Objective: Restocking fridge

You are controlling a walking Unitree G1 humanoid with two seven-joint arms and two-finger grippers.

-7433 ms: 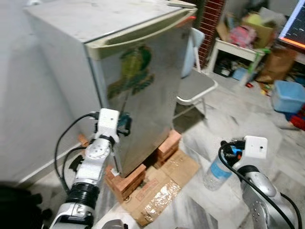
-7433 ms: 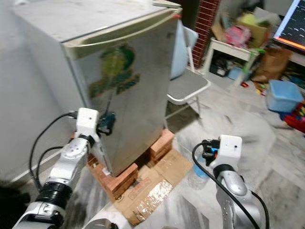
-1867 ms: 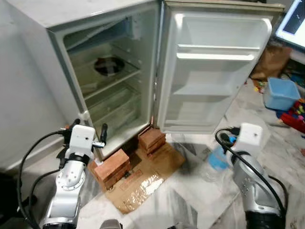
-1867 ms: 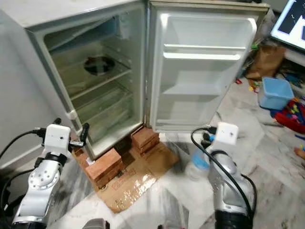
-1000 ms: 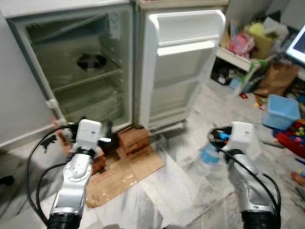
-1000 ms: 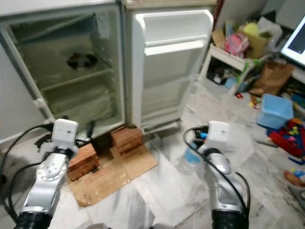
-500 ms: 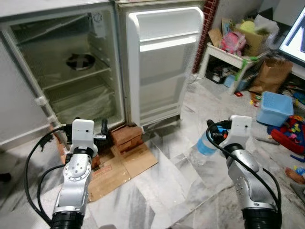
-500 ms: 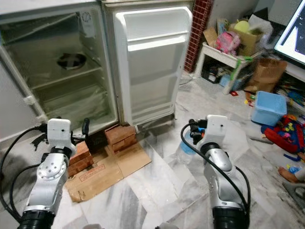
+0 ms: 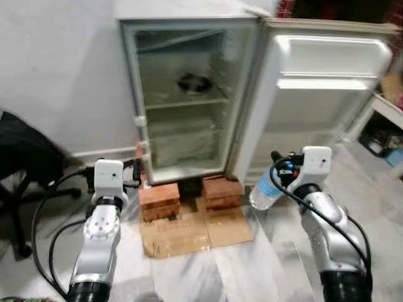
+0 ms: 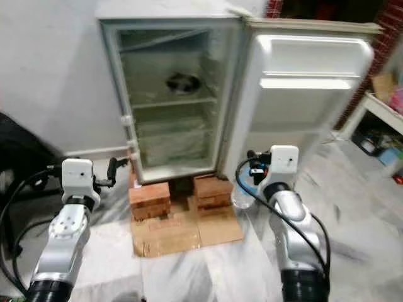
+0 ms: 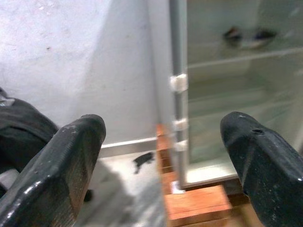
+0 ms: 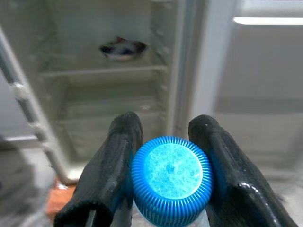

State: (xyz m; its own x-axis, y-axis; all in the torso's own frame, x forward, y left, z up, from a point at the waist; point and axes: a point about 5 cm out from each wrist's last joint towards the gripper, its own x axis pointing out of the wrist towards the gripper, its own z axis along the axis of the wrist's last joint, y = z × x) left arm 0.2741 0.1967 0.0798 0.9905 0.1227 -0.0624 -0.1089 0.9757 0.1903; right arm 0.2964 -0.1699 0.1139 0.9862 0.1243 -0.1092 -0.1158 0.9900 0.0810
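Note:
The small fridge stands straight ahead with its door swung wide to the right. A dark bowl sits on its upper shelf, and the lower shelves look bare. My right gripper is shut on a clear water bottle with a blue cap, held low in front of the door's hinge side. My left gripper is open and holds nothing. It hovers by the fridge's lower left corner.
The fridge rests on red bricks over flattened cardboard on the marble floor. A black chair stands at the left by the white wall. A white table's edge shows at the far right.
The fridge door, shut 7.4 s ago, now stands wide open. The camera has swung round to face the fridge squarely. My right gripper has kept the bottle throughout.

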